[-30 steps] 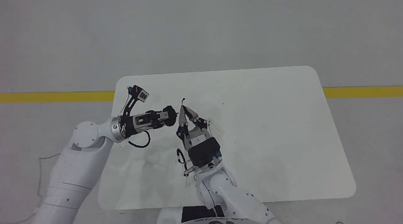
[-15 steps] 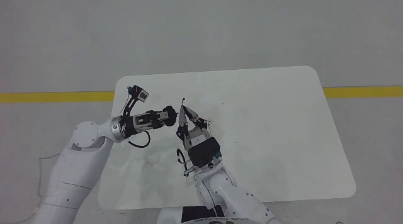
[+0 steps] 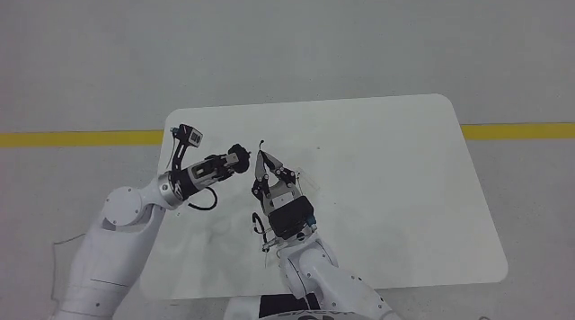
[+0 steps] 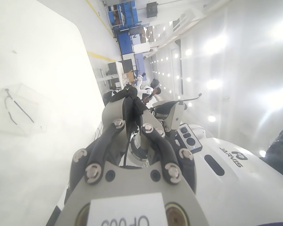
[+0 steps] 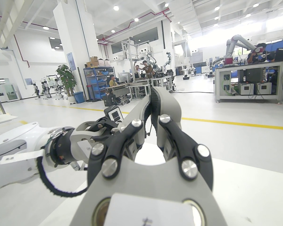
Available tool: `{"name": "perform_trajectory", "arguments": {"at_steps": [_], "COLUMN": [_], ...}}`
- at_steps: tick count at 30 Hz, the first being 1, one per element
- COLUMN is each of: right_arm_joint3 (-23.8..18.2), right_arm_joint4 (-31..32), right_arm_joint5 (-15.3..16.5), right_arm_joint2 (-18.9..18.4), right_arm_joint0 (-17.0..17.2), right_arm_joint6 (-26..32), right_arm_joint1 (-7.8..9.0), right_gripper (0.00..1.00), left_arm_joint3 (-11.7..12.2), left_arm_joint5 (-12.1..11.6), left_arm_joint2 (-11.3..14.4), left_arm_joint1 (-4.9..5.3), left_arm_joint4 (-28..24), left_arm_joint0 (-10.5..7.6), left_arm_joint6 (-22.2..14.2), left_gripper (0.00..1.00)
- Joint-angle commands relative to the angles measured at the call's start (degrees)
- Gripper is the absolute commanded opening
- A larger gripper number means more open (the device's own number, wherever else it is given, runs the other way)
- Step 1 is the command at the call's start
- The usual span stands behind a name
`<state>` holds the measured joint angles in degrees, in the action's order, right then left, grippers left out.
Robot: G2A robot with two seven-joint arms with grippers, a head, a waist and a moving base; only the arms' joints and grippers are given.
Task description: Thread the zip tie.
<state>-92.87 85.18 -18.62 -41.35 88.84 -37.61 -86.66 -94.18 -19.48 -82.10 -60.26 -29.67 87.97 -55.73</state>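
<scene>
Left gripper: fingers pinched shut, has slid left.
Right gripper: squeezes thin black zip tie.
Threading: ends not joined yet.

We log print, none copied out: black lettering on a white arm shell. Cropped label behind the left gripper. Faint label behind the right gripper, illegible.

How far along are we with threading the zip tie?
Done: the right hand is shut on the zip tie, its tip poking out, held above the table. In hand: the left hand, also shut, sits close beside that tip, apart from it. Left: the tie is not yet looped; threading remains.
</scene>
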Motion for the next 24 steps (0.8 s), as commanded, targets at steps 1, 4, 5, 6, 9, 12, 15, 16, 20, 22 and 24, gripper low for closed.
{"name": "perform_trajectory", "arguments": {"at_steps": [1, 4, 5, 6, 9, 12, 15, 16, 20, 22, 24], "right_arm_joint3": [0.0, 0.0, 0.0, 0.0, 0.0, 0.0, -0.1, 0.0, 1.0, 1.7, 2.6], "right_arm_joint4": [0.0, 0.0, 0.0, 0.0, 0.0, 0.0, 0.4, 0.6, 0.3, -0.1, -0.6], "right_arm_joint5": [0.0, 0.0, 0.0, 0.0, 0.0, 0.0, 0.6, 0.7, 1.0, 1.0, 1.0], "right_arm_joint2": [0.0, 0.0, 0.0, 0.0, 0.0, 0.0, -0.1, -0.1, 0.5, 0.8, 1.1], "right_arm_joint0": [0.0, 0.0, 0.0, 0.0, 0.0, 0.0, -0.1, -0.3, -1.3, -1.9, -2.7], "right_arm_joint6": [0.0, 0.0, 0.0, 0.0, 0.0, 0.0, 1.1, 1.3, 1.6, 1.6, 1.5], "right_arm_joint1": [0.00, 0.00, 0.00, 0.00, 0.00, 0.00, -0.01, -0.06, -0.51, -0.78, -1.14], "right_gripper": [0.00, 0.00, 0.00, 0.00, 0.00, 0.00, 0.00, 0.00, 0.00, 0.00, 0.00], "left_arm_joint3": [-0.6, -1.4, -1.6, -2.0, -2.2, -2.2, -2.2, -2.2, -2.2, -2.2, -2.2], "left_arm_joint5": [0.0, 0.0, 0.0, 0.0, 0.0, 0.0, 0.0, 0.0, 0.0, 0.0, 0.0], "left_arm_joint2": [-0.7, -1.9, -2.3, -2.8, -3.1, -3.1, -3.1, -3.1, -3.1, -3.1, -3.1], "left_arm_joint1": [-0.41, -1.16, -1.39, -1.71, -1.93, -1.93, -1.93, -1.93, -1.93, -1.93, -1.93], "left_arm_joint4": [0.3, 1.2, 1.3, 1.1, 1.2, 1.2, 1.2, 1.2, 1.2, 1.2, 1.2], "left_arm_joint0": [1.00, 2.12, 2.42, 2.84, 3.13, 3.13, 3.13, 3.13, 3.13, 3.13, 3.13], "left_arm_joint6": [0.2, 1.1, 1.1, 1.0, 0.8, 0.8, 0.8, 0.8, 0.8, 0.8, 0.8], "left_gripper": [0.00, 0.00, 0.00, 0.00, 0.00, 0.00, 0.00, 0.00, 0.00, 0.00, 0.00]}}
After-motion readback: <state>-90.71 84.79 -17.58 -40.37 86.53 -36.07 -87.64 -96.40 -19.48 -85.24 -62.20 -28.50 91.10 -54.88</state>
